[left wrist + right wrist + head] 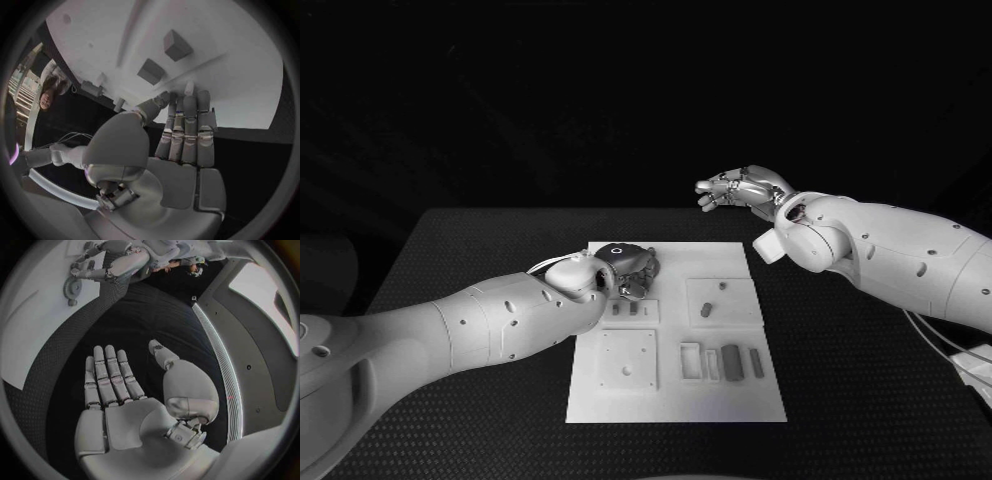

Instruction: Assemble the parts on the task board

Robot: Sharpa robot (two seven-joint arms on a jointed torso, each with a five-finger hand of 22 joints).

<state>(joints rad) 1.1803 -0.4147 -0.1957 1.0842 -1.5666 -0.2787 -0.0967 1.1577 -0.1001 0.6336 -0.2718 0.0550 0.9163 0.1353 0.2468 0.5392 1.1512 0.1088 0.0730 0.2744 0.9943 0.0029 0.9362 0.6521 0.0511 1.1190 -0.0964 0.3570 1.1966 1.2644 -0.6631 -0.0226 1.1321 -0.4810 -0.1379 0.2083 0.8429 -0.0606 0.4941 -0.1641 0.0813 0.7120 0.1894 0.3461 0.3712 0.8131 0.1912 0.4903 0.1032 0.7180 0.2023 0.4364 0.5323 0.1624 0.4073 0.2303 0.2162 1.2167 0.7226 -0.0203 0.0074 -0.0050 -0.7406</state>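
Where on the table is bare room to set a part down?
Bare black table flanks the task board: left of it beyond the left hand, and right of it below the raised right hand. The board's centre has bare white space between the parts.

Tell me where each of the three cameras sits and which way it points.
Head view: on the robot's head, looking down at the white board; both arms show.
Left wrist view: behind the left robot hand, facing the board and its raised parts.
Right wrist view: behind the open right robot hand, held over the black table.
Shared: the right wrist view also catches the board and left robot hand.
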